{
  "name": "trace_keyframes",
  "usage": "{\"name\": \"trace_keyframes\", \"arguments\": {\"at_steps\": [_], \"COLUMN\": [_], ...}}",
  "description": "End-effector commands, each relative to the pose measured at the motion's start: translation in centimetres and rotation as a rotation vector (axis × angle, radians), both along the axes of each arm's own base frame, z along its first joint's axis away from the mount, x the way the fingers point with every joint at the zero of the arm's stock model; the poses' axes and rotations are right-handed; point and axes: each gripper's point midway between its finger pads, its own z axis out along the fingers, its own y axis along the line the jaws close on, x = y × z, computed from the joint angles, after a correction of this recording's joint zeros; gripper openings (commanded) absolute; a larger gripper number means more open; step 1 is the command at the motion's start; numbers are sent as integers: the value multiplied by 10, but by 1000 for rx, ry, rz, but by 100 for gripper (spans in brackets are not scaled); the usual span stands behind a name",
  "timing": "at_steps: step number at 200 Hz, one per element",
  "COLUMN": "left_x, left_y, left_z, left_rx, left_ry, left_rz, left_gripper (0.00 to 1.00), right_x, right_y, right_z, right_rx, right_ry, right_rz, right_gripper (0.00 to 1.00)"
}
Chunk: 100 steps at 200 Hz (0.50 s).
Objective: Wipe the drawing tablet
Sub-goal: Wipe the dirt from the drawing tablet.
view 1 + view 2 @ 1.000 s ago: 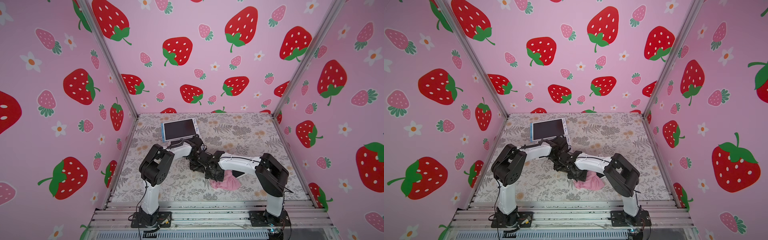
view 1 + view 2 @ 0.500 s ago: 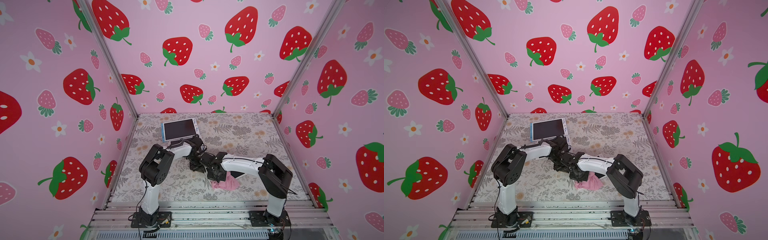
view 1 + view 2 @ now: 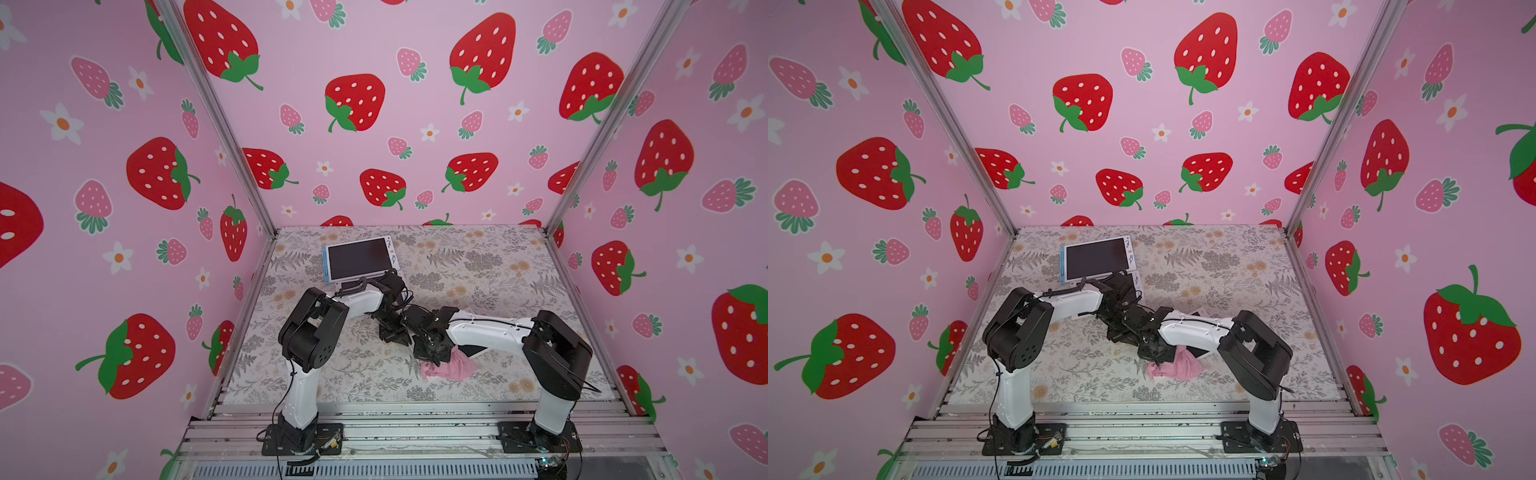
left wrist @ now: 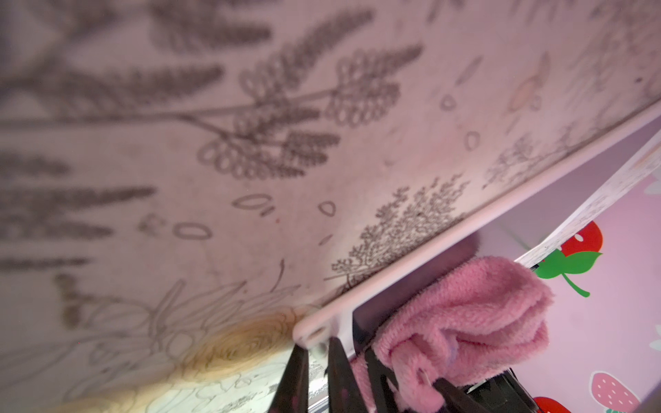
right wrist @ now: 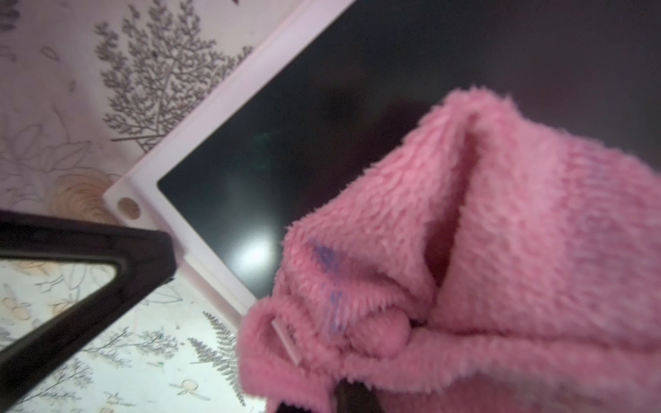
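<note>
The drawing tablet (image 5: 286,150), a dark screen in a pale frame, lies flat under my right arm. In a top view only a dark wedge of the tablet (image 3: 1199,352) shows. The fluffy pink cloth (image 5: 483,250) is bunched over the screen, with my right gripper (image 5: 343,391) shut on its lower folds. From above the cloth (image 3: 451,368) spills out beside that gripper (image 3: 432,353). My left gripper (image 4: 316,361) has its two fingers close together, pinching the tablet's corner (image 4: 314,329). In both top views the left gripper (image 3: 395,330) sits just left of the right one.
A second tablet (image 3: 359,259) with a dark screen and a blue side strip lies at the back left of the floral mat (image 3: 478,266). Pink strawberry walls enclose three sides. Both wrists crowd together at the mat's middle front.
My right gripper has closed on the pink cloth and the right arm has shifted slightly. The left arm has stayed at the tablet's corner.
</note>
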Motion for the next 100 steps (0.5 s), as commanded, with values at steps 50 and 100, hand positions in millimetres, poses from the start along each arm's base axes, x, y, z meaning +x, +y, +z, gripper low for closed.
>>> {"name": "trace_keyframes", "arguments": {"at_steps": [50, 100], "left_x": [-15, -16], "left_y": [18, 18], "left_z": [-65, -67], "left_rx": [149, 147], "left_ry": [20, 26], "left_rz": [-17, -18], "left_gripper": [13, 13], "right_x": [6, 40], "right_y": [44, 34], "right_z": [-54, -44], "right_rx": [128, 164], "right_ry": [95, 24], "right_rz": [-2, -49], "right_gripper": [0, 0]}}
